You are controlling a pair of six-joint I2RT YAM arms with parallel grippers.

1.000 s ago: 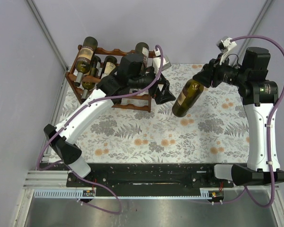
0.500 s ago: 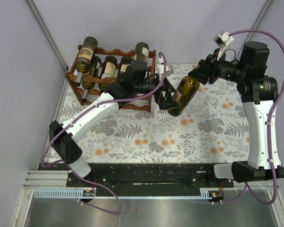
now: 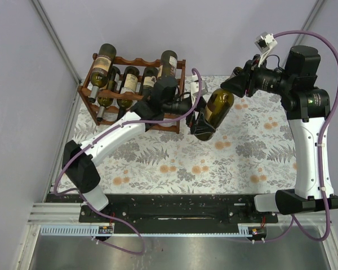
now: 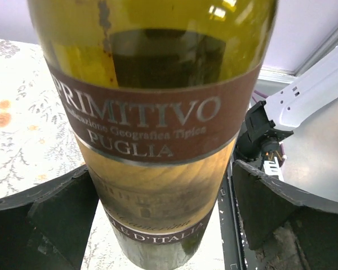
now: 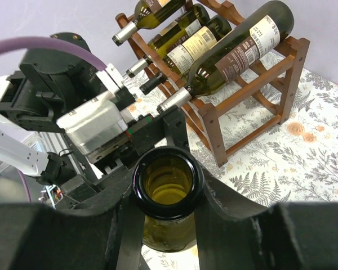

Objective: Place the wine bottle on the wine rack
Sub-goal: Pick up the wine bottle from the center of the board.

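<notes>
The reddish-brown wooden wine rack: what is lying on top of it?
On top of the wine rack lie two labelled dark glass bottles. The white-and-black left arm covers its lower front, so that part is hidden.

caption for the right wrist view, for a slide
Right fingers hold the wine bottle by its neck while the left fingers flank its body, stocked wine rack behind.
</notes>
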